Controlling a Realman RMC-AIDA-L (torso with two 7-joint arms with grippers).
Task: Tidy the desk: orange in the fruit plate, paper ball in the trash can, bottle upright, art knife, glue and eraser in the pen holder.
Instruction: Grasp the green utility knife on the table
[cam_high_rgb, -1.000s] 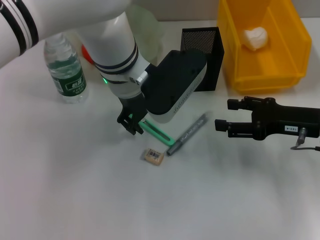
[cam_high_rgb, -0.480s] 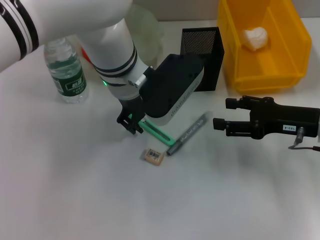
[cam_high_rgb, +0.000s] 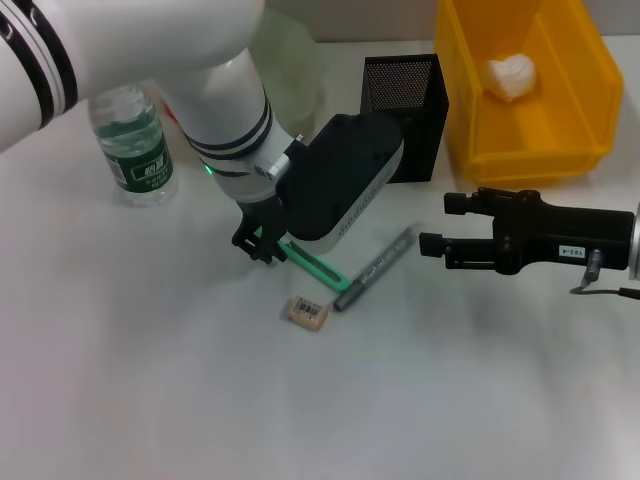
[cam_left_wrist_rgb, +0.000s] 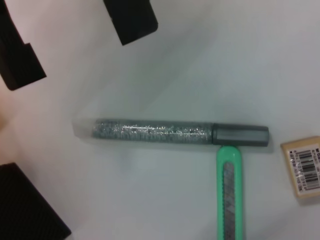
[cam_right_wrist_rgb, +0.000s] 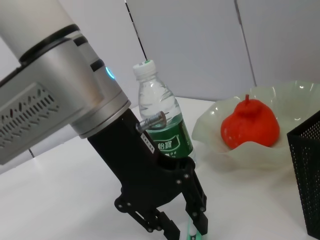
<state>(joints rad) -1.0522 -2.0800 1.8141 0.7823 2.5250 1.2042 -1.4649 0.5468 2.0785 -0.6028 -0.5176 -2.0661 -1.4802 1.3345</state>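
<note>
The art knife (cam_high_rgb: 318, 265), a green-handled cutter, lies flat on the white worktop (cam_high_rgb: 150, 380) near its middle, running from about ten o'clock to four o'clock in the head view. The left end effector (cam_high_rgb: 262, 245) is down over the knife's upper end, its fingers on either side of the handle; whether they are pressed on it cannot be told. The knife's lower tip touches the grey cap of the glue pen (cam_high_rgb: 374, 269), which lies slanted toward one o'clock. The eraser (cam_high_rgb: 307, 313) sits just beside both, at about seven o'clock from the knife's tip.

The black mesh pen holder (cam_high_rgb: 412, 100) stands upright at twelve o'clock from the glue pen. At three o'clock from the holder is the yellow trash can (cam_high_rgb: 470, 110) with the paper ball (cam_high_rgb: 511, 75) inside. The bottle (cam_high_rgb: 130, 140) stands upright at the worktop's far left, and the orange (cam_right_wrist_rgb: 250, 126) rests in the fruit plate (cam_right_wrist_rgb: 210, 135) behind the left arm.

The right end effector (cam_high_rgb: 435, 248) hovers at three o'clock from the glue pen, its fingers apart and holding nothing.
</note>
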